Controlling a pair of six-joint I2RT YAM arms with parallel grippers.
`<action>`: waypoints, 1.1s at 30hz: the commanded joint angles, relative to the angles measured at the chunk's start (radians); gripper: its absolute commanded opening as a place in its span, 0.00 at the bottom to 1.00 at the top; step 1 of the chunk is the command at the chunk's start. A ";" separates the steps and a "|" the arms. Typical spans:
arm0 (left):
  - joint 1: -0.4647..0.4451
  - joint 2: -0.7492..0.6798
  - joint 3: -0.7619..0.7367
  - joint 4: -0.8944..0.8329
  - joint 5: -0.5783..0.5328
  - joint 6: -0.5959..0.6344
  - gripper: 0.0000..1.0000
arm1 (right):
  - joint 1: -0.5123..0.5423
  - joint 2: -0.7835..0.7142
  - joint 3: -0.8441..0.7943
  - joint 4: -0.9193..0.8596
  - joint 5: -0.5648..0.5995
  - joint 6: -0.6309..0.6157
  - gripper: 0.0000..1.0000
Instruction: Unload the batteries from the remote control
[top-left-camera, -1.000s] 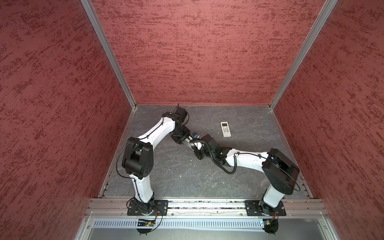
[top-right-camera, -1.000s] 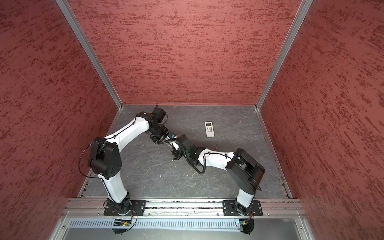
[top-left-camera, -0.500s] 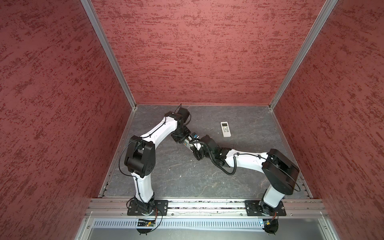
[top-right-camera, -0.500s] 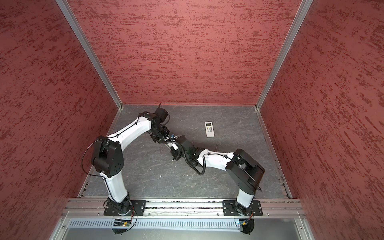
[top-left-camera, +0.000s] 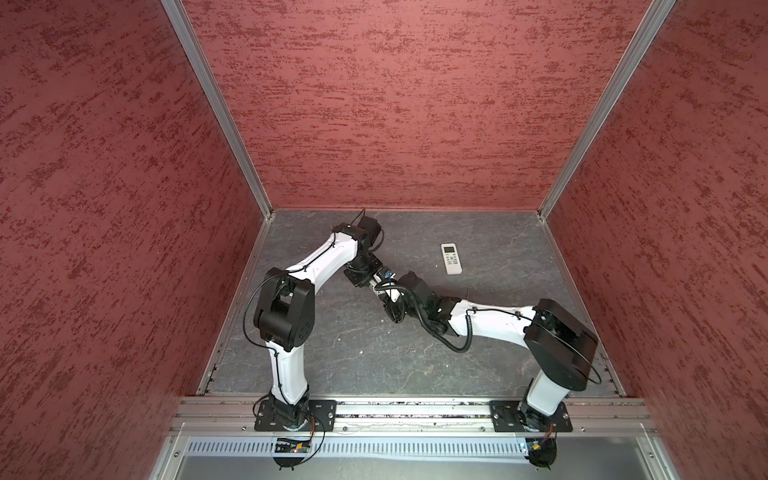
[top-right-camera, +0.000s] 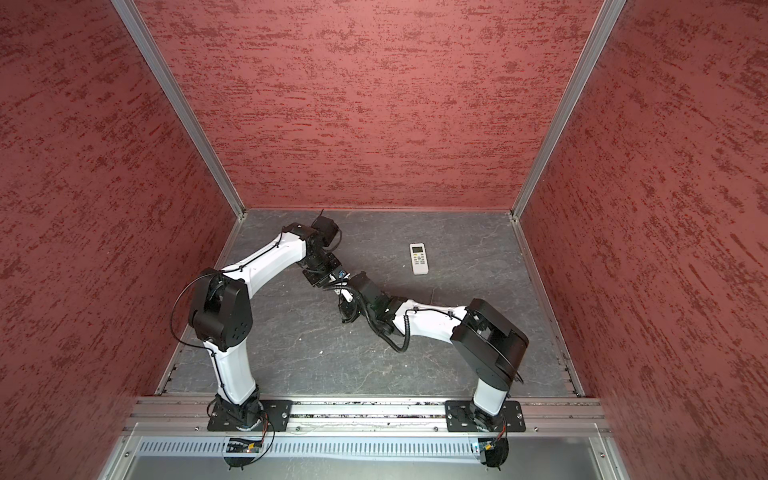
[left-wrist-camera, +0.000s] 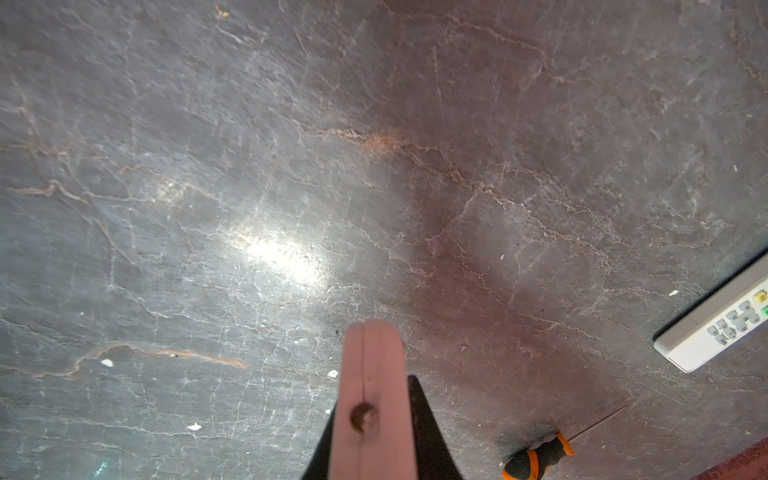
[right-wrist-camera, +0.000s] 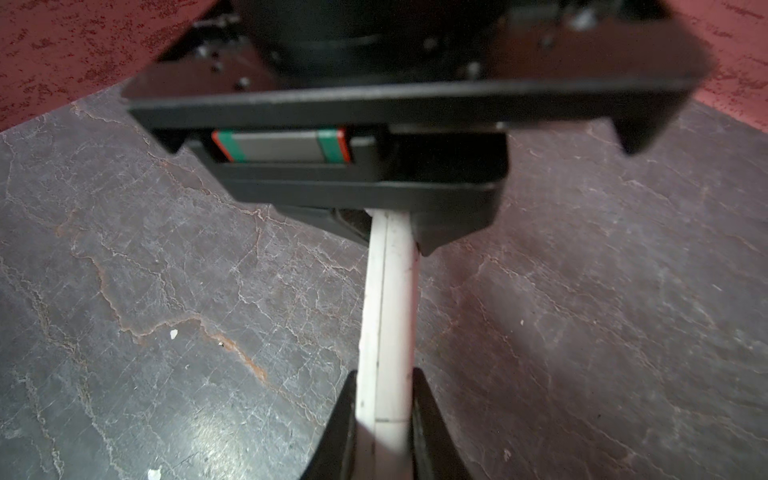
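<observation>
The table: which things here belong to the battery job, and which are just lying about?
In the job:
- held remote, gripped by the left fingers and right fingers
- batteries: none in sight

Lying about:
- second remote, face up, untouched
- screwdriver, untouched, though possibly a tool for later

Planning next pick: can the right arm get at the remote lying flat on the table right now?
Probably not yet. The spare remote lies uncovered near that arm, but the right gripper is shut on the held remote, which the left gripper also clamps.
</observation>
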 joint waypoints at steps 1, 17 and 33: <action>0.010 -0.001 0.017 0.036 0.002 0.090 0.00 | -0.012 -0.044 0.054 0.040 -0.013 0.030 0.19; 0.094 -0.321 -0.423 0.859 0.081 -0.050 0.00 | -0.032 -0.243 0.002 -0.122 0.056 0.208 0.65; 0.030 -0.423 -1.086 2.155 -0.135 -0.243 0.00 | -0.248 -0.213 -0.002 0.010 -0.202 0.692 0.61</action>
